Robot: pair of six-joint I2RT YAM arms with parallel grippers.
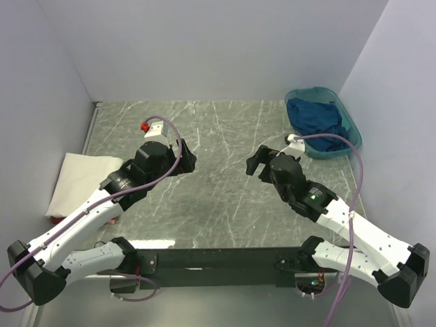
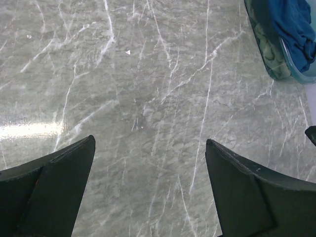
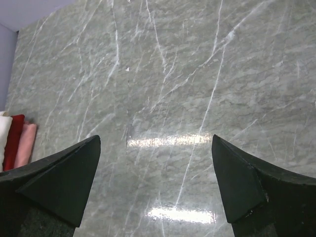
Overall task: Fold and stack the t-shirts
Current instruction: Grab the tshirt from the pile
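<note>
Starting nearest the arm bases, I am seeing both arms reaching out over the bench [image 1: 218,211], which is carrying no cloth between them. The left gripper [image 1: 181,161] is hanging with its jaws spread wide and nothing between them; its wrist view is showing only bare marbled surface in the gap. The right gripper [image 1: 257,162] is likewise gaping and holding nothing.

Further out, at the left edge of the top view, a cream-white shirt [image 1: 80,178] is lying folded flat, just beside the left arm. In the right wrist view, red and pink folded edges [image 3: 19,140] are showing beside a white one at the far left; I cannot tell what those pieces are.

Farthest away, in the upper right of the frame, a blue shirt [image 1: 315,121] is lying crumpled inside the teal tub [image 1: 351,133].

I am judging the task as partly done: the cream-white piece is looking finished, while the blue one is waiting to be lifted out, folded and stacked. It is sitting near the right gripper, up and to the right of it, and well apart from the left gripper.
</note>
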